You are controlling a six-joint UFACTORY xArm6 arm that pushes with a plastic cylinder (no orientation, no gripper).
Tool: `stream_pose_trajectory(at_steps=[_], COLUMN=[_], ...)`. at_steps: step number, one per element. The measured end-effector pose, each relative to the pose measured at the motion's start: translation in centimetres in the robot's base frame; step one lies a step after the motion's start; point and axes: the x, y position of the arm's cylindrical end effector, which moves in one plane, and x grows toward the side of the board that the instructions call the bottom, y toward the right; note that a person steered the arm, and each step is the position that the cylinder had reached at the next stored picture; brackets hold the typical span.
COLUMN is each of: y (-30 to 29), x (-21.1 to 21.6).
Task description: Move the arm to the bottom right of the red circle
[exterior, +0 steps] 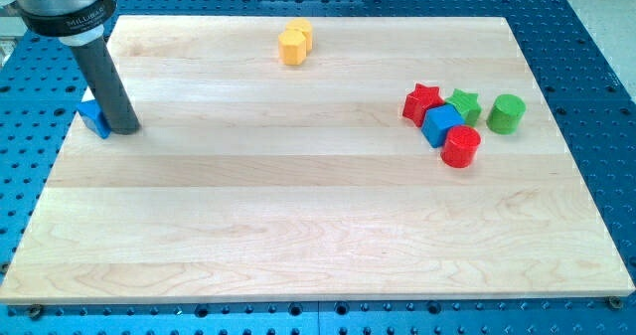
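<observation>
- Two risks were noted, both judged from the layout and not observed as events.
- Risk one: the red circle [460,146] stood in a tight cluster. It touched the blue cube [441,123], with the red star [422,102], the green star [464,103] and the green cylinder [507,113] close behind. A straight run from my tip [126,128] would meet the circle or the cube on their near side and knock them out of place. Since the goal spot is defined by the circle, that would move the goal too.
- Risk two: a small blue block [95,118] lay against the rod on the side away from the cluster, partly hidden by it. Any backward swing at the start would push it towards the edge of the surface [298,226].
- A path curving below the cluster would probably avoid both faults. The goal spot looked like bare wood, with room before the surface's edge.
- Jaws: none were fitted. The arm ended in a plain dark rod, so no apart-or-together state applied, and nothing was held.
- Task item: the red circle lay well apart from my tip, far across the surface towards the view's right and slightly lower in the view. It was the lowest piece of its cluster.
- The yellow block [295,43] lay above the likely path, towards the view's top, and was judged no obstacle.
</observation>
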Motion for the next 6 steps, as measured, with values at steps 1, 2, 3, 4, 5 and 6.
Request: stream_pose_trajectory(at_steps=[1, 2, 3, 4, 5, 6], y=[0.0, 0.0, 4.2, 13.2, 23.2, 33.5], x=[0.5, 0.5, 4.0, 7.9, 12.6, 14.0])
